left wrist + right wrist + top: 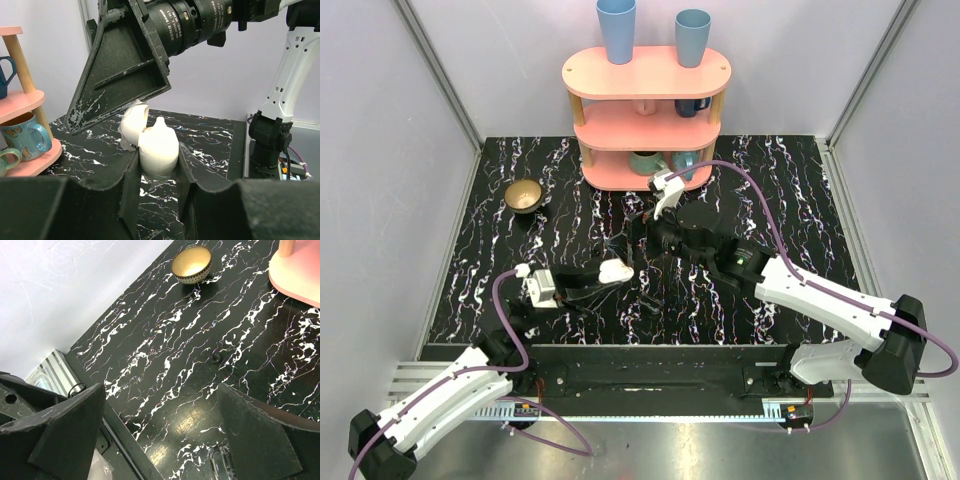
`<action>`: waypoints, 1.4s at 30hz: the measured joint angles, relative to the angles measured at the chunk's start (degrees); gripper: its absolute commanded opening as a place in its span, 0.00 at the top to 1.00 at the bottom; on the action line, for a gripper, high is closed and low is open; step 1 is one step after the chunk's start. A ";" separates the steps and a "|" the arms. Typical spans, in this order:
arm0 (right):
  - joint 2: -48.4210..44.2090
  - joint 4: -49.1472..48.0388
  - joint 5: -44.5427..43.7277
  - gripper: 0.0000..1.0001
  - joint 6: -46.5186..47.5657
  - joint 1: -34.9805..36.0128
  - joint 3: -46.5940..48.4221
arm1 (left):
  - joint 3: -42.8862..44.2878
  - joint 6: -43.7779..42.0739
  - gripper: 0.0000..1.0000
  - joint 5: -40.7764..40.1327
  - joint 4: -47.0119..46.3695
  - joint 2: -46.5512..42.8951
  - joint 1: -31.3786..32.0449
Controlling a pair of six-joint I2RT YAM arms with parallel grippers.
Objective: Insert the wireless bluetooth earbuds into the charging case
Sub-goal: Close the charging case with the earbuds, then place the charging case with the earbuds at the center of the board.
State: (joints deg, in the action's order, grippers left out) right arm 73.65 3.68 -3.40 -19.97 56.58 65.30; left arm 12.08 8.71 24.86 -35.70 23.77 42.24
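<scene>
Left gripper (159,172) clamps one charging case (156,147); right gripper (161,430) spread.

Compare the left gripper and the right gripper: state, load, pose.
The left gripper is shut on the charging case; the right gripper is open, with nothing between its fingers. The left gripper sits low and holds the charging case upright; the right gripper hangs above it, facing down at the table. Both have black fingers.
</scene>
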 measured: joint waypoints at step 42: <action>-17.07 -4.04 -21.33 0.00 -4.17 -0.20 -18.25 | 7.32 4.44 1.00 -18.84 14.27 8.41 -0.02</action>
State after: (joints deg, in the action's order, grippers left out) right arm 56.58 -0.36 -24.73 -24.14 56.38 47.05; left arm 19.40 13.15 6.02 -21.43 32.18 42.22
